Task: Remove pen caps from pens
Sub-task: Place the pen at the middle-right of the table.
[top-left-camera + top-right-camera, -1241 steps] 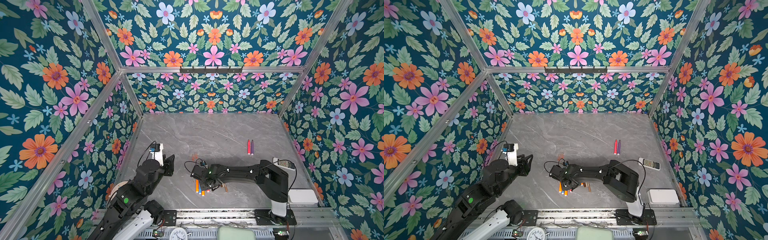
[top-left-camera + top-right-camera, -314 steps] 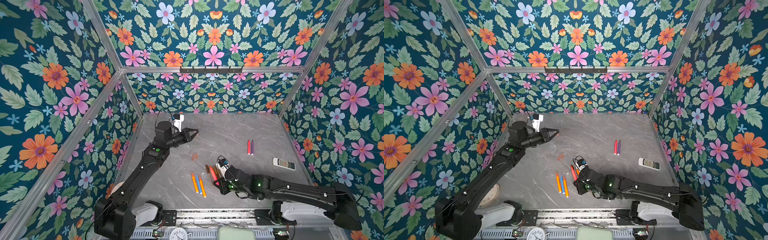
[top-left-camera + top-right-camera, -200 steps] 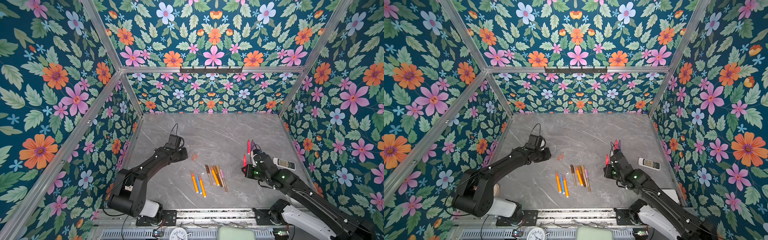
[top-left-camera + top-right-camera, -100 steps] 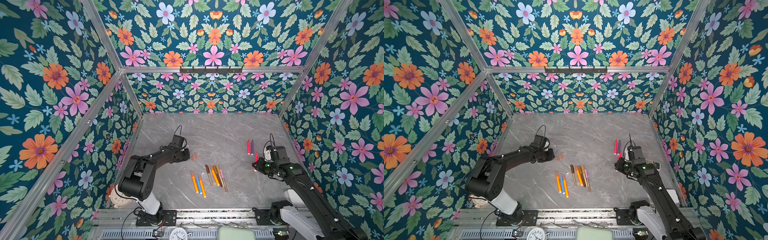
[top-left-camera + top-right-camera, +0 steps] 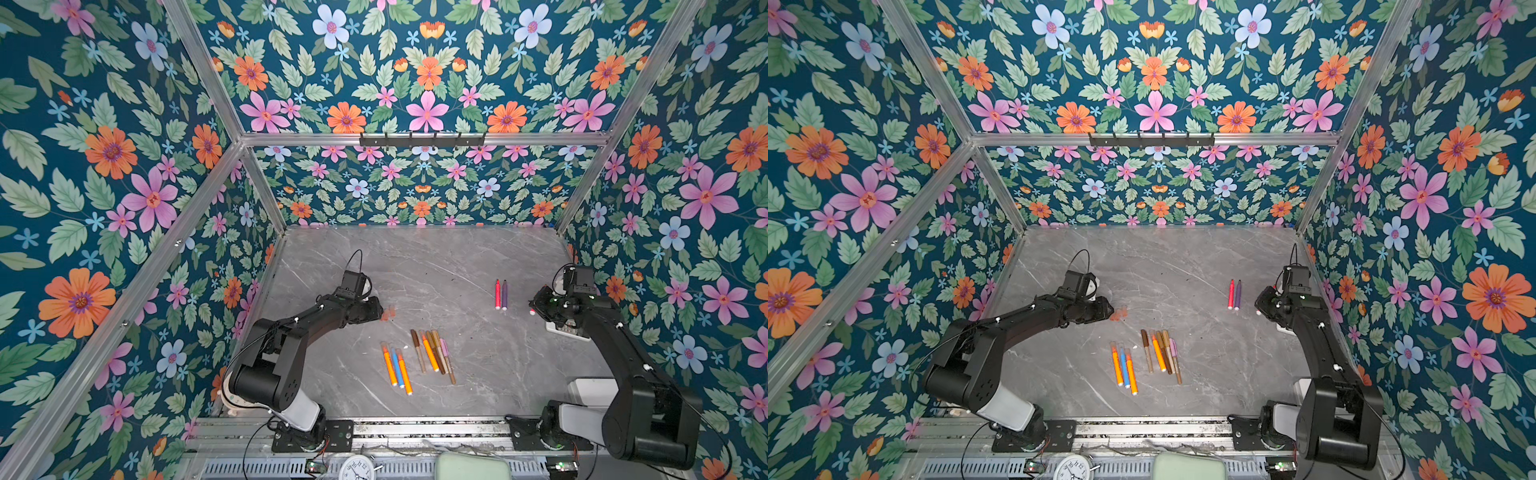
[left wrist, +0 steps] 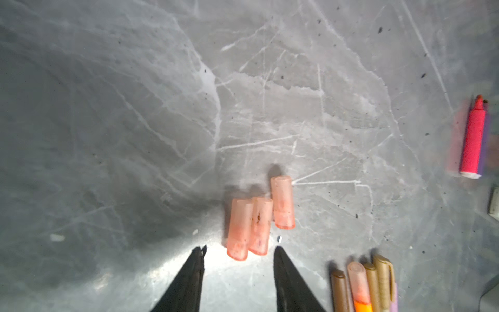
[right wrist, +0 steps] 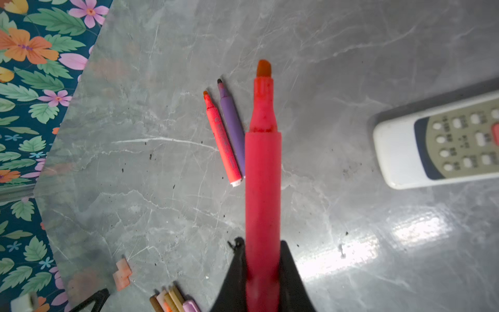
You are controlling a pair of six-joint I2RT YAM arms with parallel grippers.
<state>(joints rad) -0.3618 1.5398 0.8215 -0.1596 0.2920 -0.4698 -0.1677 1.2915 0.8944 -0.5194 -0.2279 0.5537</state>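
Three translucent orange-red pen caps (image 6: 259,229) lie side by side on the grey table, just ahead of my left gripper (image 6: 239,250), which is open and holds nothing. In a top view the caps (image 5: 388,312) sit at that gripper (image 5: 376,311). My right gripper (image 7: 263,245) is shut on a red pen (image 7: 263,175) whose felt tip is bare. It hangs at the right side (image 5: 536,305). A red pen (image 5: 497,294) and a purple pen (image 5: 504,294) lie uncapped to its left. Capped brown, orange, gold and pink pens (image 5: 432,355) and an orange-blue-orange trio (image 5: 397,368) lie near the front.
A white remote control (image 7: 437,146) lies on the table beside the held pen, partly under the right arm (image 5: 567,330). A white box (image 5: 590,390) stands at the front right. Flowered walls close in the table on three sides.
My left gripper is open, and a cap now lies with the two others. The right arm has carried the red pen further right, past the red and purple pair.
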